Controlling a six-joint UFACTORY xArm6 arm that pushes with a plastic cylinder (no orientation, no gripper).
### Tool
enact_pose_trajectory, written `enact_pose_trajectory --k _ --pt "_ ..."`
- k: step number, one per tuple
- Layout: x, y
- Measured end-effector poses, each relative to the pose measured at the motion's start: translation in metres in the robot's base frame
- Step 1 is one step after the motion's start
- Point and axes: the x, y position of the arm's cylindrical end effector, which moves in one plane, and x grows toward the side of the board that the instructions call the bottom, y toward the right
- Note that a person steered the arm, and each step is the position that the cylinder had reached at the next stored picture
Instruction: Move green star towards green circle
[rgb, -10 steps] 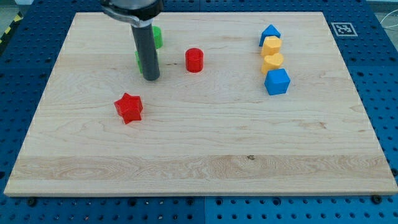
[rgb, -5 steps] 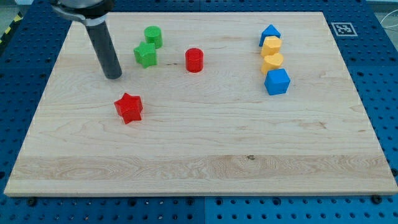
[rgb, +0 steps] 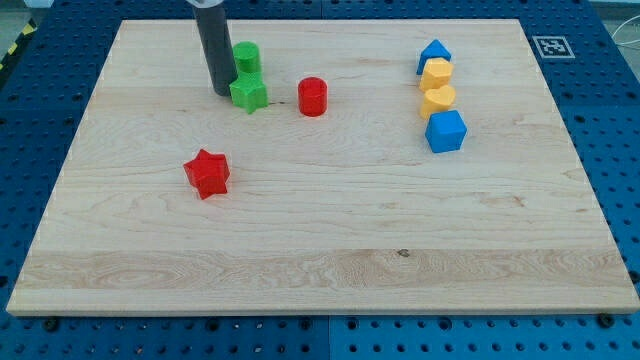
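Observation:
The green star (rgb: 249, 93) lies near the view's top left of the wooden board (rgb: 320, 240). The green circle (rgb: 247, 57) sits just above it, nearly touching. My tip (rgb: 222, 92) rests on the board right against the star's left side, below and left of the green circle. The dark rod rises from it out of the view's top.
A red cylinder (rgb: 313, 96) stands right of the green star. A red star (rgb: 207, 173) lies below and to the left. At the view's right, a column holds a blue block (rgb: 434, 52), two yellow blocks (rgb: 437, 72) (rgb: 438, 99) and a blue cube (rgb: 446, 131).
My tip swung out to the left, then came back right to the star's left side. The green star has slid a little to the right, now straight below the green circle.

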Motion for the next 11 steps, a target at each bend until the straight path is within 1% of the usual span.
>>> enact_pose_trajectory --k 1,3,4,6,7,9,10,11 --pt "0.034 0.003" --pt "0.034 0.056" --pt "0.034 0.066" --pt "0.014 0.086" --pt "-0.002 0.086" --pt "-0.018 0.08" --pt "-0.042 0.08" --pt "-0.042 0.077"
